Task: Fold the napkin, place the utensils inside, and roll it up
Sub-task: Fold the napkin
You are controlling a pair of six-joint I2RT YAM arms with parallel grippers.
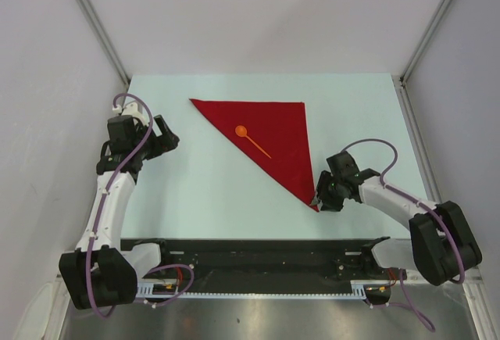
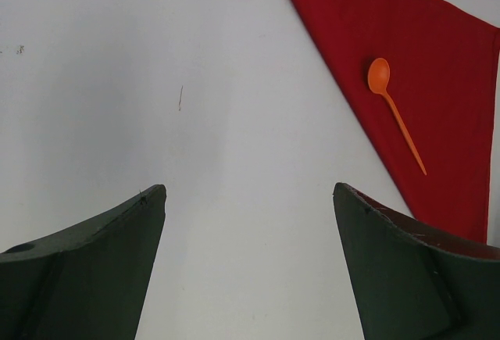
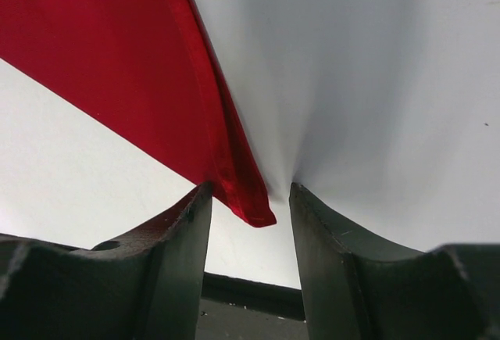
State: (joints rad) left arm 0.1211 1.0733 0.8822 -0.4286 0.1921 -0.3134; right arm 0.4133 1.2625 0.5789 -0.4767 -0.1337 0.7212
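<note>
The right gripper [image 3: 250, 191] sits low at the table's near right, its jaws partly apart and straddling the near corner of the napkin [image 1: 285, 148]. One finger touches the cloth's edge and the other stands just clear of it, so the corner is not clamped. From that tip the red cloth, folded into a triangle, spreads away across the pale table [image 1: 203, 191] to a long far edge. The orange spoon [image 1: 255, 143] lies on top of it, bowl toward the far left and handle slanting toward the near right. Well apart on the left, the left gripper [image 2: 248, 191] hovers over bare table with its jaws wide apart, holding nothing.
</note>
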